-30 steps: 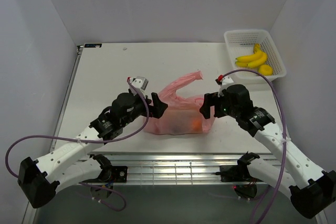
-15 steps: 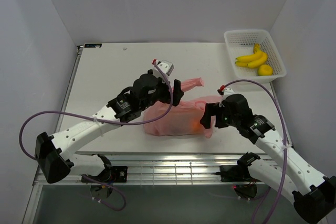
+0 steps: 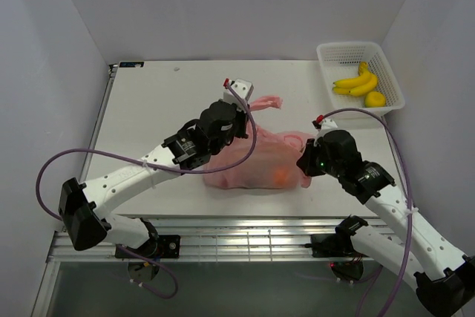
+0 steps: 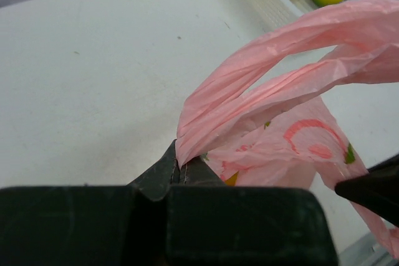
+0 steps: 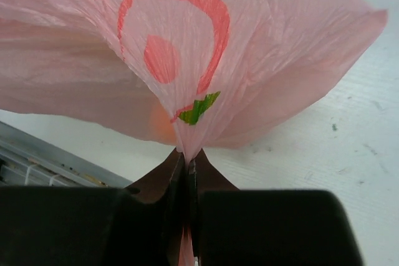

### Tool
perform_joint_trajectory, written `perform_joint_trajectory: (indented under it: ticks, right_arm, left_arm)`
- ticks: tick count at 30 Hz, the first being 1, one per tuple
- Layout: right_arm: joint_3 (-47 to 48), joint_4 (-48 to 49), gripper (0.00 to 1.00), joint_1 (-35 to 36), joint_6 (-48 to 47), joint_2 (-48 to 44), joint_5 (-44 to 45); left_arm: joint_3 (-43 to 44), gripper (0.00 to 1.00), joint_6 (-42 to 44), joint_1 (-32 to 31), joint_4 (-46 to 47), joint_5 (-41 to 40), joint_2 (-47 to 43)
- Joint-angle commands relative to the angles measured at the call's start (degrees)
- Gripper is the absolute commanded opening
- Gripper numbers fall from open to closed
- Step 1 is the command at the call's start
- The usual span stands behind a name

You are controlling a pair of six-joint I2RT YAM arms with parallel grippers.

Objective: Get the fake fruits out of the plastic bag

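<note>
Now | left claw (image 4: 181, 174) was clamped on a handle of the plastic bag (image 3: 256, 159) | right claw (image 5: 187, 161) was pinched shut on its right side | bag lay on table (image 3: 148, 102), orange fake fruit (image 3: 278, 177) inside

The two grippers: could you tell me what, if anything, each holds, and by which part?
Both hold the translucent pink plastic bag: the left gripper pinches a tie handle, the right gripper a fold of its printed side.
</note>
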Motion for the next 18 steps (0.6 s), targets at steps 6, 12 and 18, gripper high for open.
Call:
perform_joint_trajectory:
  ticks: [6,12,18]
  right_arm:
    - [34.7,3.1,0.08,-6.8,-14.7,23.1,9.7]
    - [75.0,1.7,0.08,-15.4,-21.3,49.3,-8.6]
    - [87.0,0.5,0.08,-16.4,-25.6,57.8,-17.8]
  left_arm:
    - [17.3,0.00,-7.0,14.3,2.7,-2.0,11.3]
    - [49.1,0.00,-4.5,25.9,-3.5,7.9,26.6]
    - [53.0,0.00,-5.3,30.0,-7.6,12.7,30.4]
